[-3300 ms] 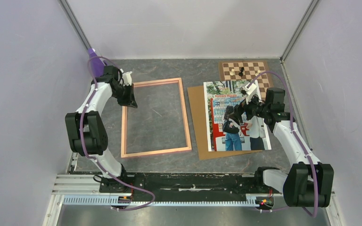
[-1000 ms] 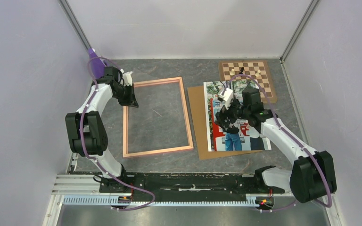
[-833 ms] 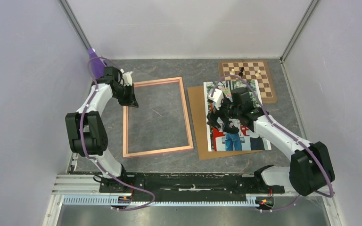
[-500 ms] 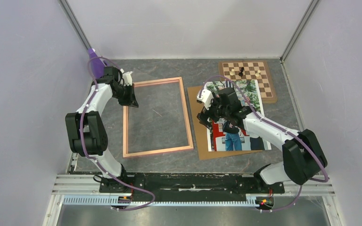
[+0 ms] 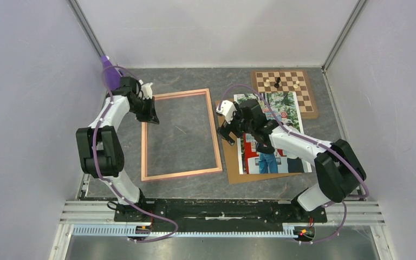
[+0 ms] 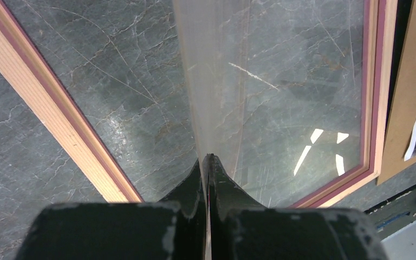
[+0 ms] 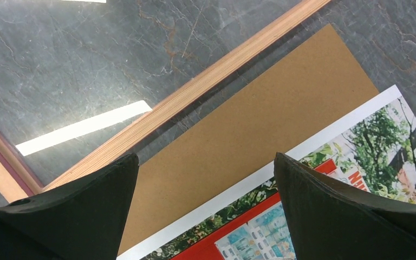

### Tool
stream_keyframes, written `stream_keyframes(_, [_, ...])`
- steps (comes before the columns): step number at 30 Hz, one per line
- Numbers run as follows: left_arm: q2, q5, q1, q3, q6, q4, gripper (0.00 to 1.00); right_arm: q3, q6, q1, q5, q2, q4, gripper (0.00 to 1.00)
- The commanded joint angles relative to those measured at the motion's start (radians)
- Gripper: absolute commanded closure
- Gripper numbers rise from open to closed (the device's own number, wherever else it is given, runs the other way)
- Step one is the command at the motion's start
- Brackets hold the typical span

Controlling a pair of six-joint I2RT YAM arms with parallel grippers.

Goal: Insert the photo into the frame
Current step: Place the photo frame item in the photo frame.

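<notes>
The photo (image 5: 271,162) lies flat on a brown backing board (image 5: 232,162) on the right; it also shows in the right wrist view (image 7: 314,206). The frame (image 5: 215,135) lies pale side up on the left, its rail also in the right wrist view (image 7: 195,92). My right gripper (image 5: 226,130) is open and empty, hovering over the photo's upper left edge and the board (image 7: 260,124). My left gripper (image 5: 150,111) sits at the frame's far left corner, shut on a thin clear sheet (image 6: 211,81) above the frame rail (image 6: 49,114).
A brown-and-cream chessboard (image 5: 292,86) with a few pieces lies at the back right, touching the photo's far edge. A purple object (image 5: 108,67) stands in the back left corner. Pale lavender walls close in both sides and the back.
My right arm has swung left across the photo, from its right side to its upper left edge near the frame. The left arm, the frame and the photo have not moved.
</notes>
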Motion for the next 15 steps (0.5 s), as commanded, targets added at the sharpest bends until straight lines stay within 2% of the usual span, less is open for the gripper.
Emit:
stream_keyframes(1, [0.010, 0.011, -0.002, 0.021, 0.037, 0.022, 0.98, 0.041, 0.016, 0.015, 0.020, 0.007, 0.035, 0.01])
stream_keyframes(9, [0.014, 0.001, -0.001, 0.023, 0.035, 0.026, 0.98, 0.069, 0.014, 0.033, 0.028, 0.033, 0.035, 0.01])
stream_keyframes(15, [0.023, -0.004, -0.002, 0.023, 0.027, 0.031, 0.98, 0.157, 0.005, 0.065, 0.030, 0.116, 0.058, 0.01])
